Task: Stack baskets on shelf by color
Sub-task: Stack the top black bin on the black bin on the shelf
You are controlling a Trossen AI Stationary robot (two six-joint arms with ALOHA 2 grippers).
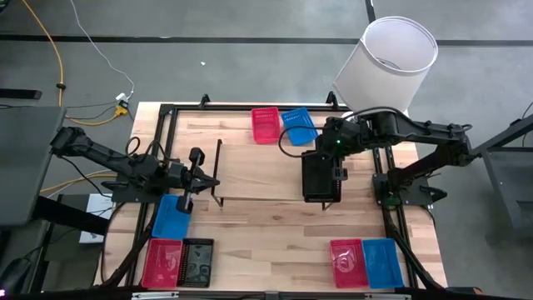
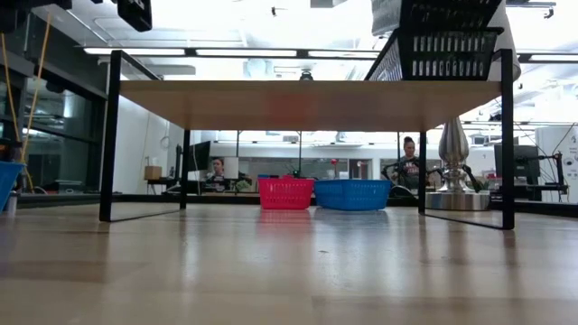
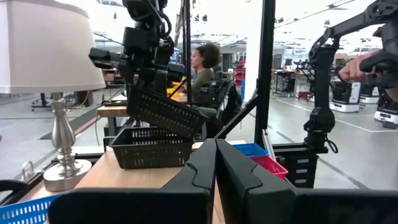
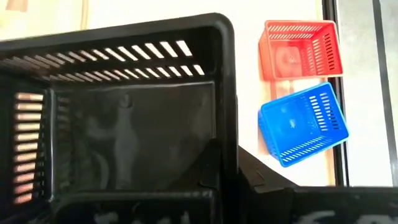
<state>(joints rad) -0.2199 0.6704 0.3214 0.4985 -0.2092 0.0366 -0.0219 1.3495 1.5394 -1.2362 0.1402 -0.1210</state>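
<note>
Both arms [image 1: 125, 162] matte black, boxy links, loose black cable loops at joints. Right arm [image 1: 416, 133]: small green light near wrist.

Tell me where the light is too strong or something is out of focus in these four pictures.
Low view: ceiling lights behind glare white, so the shelf and black basket look dark against them. Left wrist view: bright windows wash out the background; the lamp shade is nearly white; the near left end effector is soft. Right wrist view: the table beyond the held black basket is overexposed. High view: evenly lit.
</note>
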